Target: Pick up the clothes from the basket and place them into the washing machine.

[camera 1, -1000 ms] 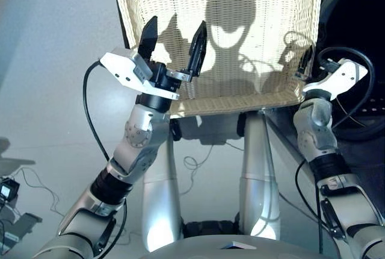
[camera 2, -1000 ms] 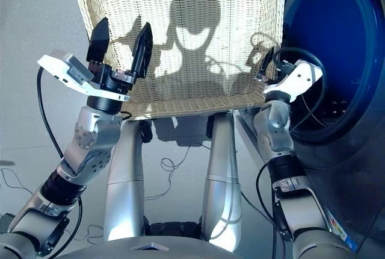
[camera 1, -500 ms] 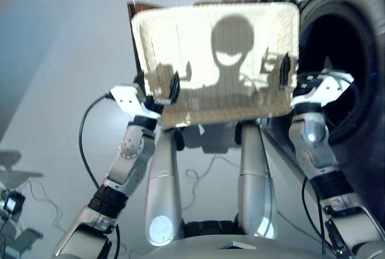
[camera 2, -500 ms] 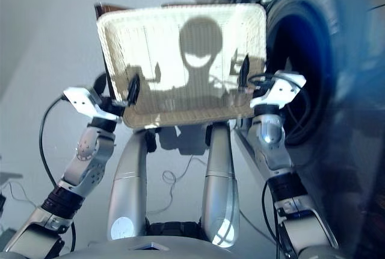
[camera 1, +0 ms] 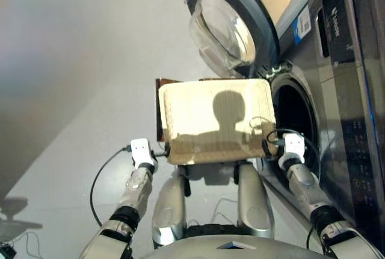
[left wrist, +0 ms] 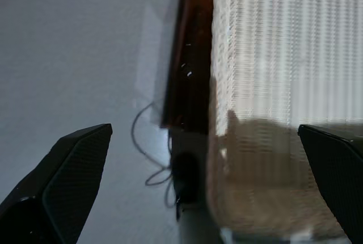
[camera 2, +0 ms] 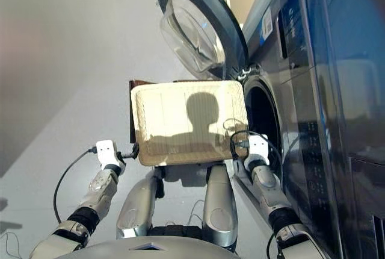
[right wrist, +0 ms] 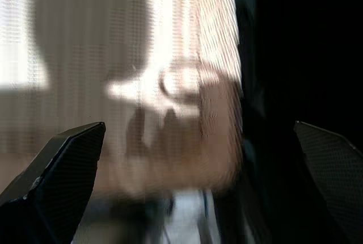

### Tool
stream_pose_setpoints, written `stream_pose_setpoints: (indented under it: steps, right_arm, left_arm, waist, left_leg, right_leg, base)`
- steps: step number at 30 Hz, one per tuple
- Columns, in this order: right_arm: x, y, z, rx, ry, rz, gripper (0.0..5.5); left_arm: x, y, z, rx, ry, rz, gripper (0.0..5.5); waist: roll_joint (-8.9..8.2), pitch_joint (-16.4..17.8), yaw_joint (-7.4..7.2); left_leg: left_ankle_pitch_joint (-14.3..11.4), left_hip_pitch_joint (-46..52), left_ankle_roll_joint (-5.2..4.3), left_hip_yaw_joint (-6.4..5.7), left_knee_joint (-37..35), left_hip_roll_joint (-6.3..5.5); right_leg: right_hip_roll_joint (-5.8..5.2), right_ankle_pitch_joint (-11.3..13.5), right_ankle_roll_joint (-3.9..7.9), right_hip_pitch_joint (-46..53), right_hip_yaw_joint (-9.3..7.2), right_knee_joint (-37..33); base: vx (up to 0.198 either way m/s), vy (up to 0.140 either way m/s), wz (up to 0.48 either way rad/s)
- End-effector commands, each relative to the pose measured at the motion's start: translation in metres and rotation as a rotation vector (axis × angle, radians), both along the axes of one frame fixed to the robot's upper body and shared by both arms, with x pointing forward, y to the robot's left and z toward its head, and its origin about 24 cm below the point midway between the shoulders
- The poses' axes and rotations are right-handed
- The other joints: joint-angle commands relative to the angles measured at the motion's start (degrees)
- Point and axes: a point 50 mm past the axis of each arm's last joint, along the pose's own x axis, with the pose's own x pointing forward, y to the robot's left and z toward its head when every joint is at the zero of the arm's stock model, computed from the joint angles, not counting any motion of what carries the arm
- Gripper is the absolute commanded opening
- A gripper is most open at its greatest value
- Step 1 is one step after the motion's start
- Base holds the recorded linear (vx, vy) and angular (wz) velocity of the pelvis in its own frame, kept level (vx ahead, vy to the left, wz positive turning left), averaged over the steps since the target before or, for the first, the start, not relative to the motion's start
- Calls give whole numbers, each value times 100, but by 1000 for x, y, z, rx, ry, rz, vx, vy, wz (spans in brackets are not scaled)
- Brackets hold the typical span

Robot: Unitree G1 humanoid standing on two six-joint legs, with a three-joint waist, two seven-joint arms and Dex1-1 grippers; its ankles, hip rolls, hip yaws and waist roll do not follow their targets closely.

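So the head views give the big layout: the cream wicker basket (camera 1: 216, 120) sits right in front of the robot, sitting on some dark brown stand (camera 1: 160, 108) that peeks out along its left edge. No garment shows in the basket from here. The washing machine (camera 1: 337, 108) is just to the right of it, drum mouth (camera 1: 295, 114) dark and open, with the round glass door (camera 1: 231, 24) swung up and out above the basket's far side.

From up there the left gripper (camera 1: 161, 153) is tiny, just beside the basket's near left corner, and the right gripper (camera 1: 269, 146) is at the near right corner, between basket and drum mouth. You can't really judge the fingers in those views.

The wrist cams fill that in. In the left wrist view both fingers (left wrist: 68, 176) stand far apart, nothing between them, looking at the basket's left rim (left wrist: 266, 57), the brown stand edge and a loose cable (left wrist: 148, 153) on the grey floor (left wrist: 68, 45). In the right wrist view the fingers (right wrist: 62, 170) are spread wide too, holding nothing, with the wicker weave on one side and the black drum opening (right wrist: 300, 57) on the other.
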Motion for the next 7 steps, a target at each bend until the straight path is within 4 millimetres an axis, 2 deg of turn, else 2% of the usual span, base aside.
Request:
stream_pose_setpoints:
  steps: [1, 4, 7]
  right_arm:
    - [-32, 4, -25, 2, 142, -5, 550]
    - [-63, 3, -45, 11, 288, -59, 550]
    - [-94, 4, -59, 49, 400, -130, 550]
  left_arm:
    - [-26, 22, -17, 94, 144, -46, 550]
    - [-60, 33, -36, 146, 323, -38, 550]
    - [-83, 32, -44, 146, 412, -66, 550]
  waist:
    - [-419, -539, -1]
    - [-439, -865, -9]
    - [-458, -1112, -25]
  left_leg:
    - [209, 351, -108, 45, -261, -183]
    - [210, 691, -101, 118, -476, -160]
    - [124, 852, -111, 124, -476, -139]
  right_leg:
    - [-137, 1230, 491, 835, -199, -1598]
    - [-141, 1225, 509, 1134, -248, -1728]
    - [-130, 1167, 506, 1385, -306, -1784]
  base:
    - [127, 17, 48]
    - [120, 20, 32]
    - [102, 3, 4]
